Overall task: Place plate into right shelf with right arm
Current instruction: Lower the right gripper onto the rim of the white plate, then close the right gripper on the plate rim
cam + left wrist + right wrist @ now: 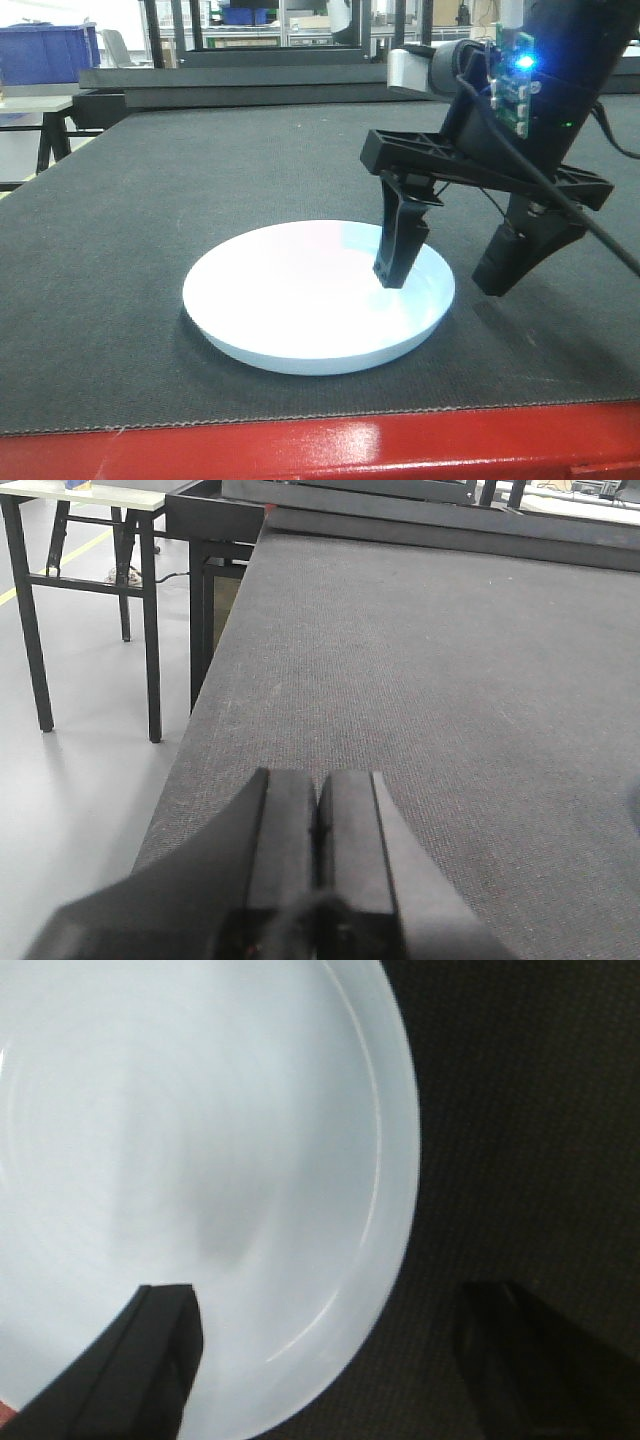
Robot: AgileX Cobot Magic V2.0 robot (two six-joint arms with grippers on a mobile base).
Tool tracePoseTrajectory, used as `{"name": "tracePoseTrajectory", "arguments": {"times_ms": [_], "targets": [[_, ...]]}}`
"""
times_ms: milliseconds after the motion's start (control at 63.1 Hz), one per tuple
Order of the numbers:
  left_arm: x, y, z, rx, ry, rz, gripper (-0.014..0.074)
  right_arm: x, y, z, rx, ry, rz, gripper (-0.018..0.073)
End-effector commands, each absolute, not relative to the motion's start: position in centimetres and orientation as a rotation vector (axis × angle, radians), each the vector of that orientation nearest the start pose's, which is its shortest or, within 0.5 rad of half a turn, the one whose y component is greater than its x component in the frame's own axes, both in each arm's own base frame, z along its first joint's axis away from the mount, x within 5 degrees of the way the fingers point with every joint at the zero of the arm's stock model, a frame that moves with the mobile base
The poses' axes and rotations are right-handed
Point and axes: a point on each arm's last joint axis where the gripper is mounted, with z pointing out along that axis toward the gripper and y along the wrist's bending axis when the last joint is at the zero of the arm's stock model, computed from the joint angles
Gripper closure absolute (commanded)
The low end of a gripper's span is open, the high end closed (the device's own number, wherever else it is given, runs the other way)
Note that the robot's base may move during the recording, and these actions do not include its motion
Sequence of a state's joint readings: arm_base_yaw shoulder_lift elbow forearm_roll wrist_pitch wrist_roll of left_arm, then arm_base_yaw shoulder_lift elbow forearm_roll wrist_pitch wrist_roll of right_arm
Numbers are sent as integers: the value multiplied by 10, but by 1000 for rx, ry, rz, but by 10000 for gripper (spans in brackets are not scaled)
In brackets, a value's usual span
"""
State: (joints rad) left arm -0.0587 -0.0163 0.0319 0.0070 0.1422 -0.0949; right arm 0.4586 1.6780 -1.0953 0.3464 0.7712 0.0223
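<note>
The white plate (310, 300) lies flat on the dark mat near the table's red front edge. My right gripper (445, 275) is open and straddles the plate's right rim. One finger (400, 240) stands over the inside of the plate, the other finger (520, 255) is outside it over the mat. In the right wrist view the plate (200, 1160) fills the left side, and its rim runs between my fingers there, where the right gripper (335, 1345) is open. My left gripper (320, 810) is shut and empty over the mat. The right shelf is out of view.
The dark mat (200, 180) covers the table, with a red front edge (300, 450). A blue bin (45, 50) stands at the back left. A black-legged table (80, 580) stands on the floor left of the mat's edge.
</note>
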Motion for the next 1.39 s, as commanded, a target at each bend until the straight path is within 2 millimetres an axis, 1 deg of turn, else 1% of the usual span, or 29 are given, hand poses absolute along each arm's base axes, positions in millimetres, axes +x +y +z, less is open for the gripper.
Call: {"name": "tracePoseTrajectory", "arguments": {"times_ms": [0,79,158,254,365,460,507,777,1062,1173,1236,1315,1379], "targets": [[56,-3,196,-26,1556,-121,643,289,168,236,-294,2766,548,-51],[56,-3,196,-26,1556,-121,643,290,168,236,-292,2767,548,-48],[56,-3,196,-26,1556,-121,643,290,168,236,-289,2766,549,2],[56,-3,196,-26,1556,-121,643,290,168,236,-284,2762,549,106],[56,-3,196,-26,1556,-121,643,290,168,236,-283,2760,549,253],[56,-3,196,-26,1556,-121,643,291,168,235,-282,2759,549,339],[56,-3,196,-26,1556,-121,643,291,168,235,-281,2758,549,363],[56,-3,196,-26,1556,-121,643,294,169,230,-276,2761,544,368],[56,-3,196,-26,1556,-121,643,297,171,216,-273,2807,528,368],[56,-3,196,-26,1556,-121,643,297,171,215,-274,2809,528,371],[56,-3,196,-26,1556,-121,643,297,171,215,-275,2812,528,407],[56,-3,196,-26,1556,-121,643,297,171,216,-275,2813,528,517],[56,-3,196,-26,1556,-121,643,296,171,217,-277,2813,529,502]]}}
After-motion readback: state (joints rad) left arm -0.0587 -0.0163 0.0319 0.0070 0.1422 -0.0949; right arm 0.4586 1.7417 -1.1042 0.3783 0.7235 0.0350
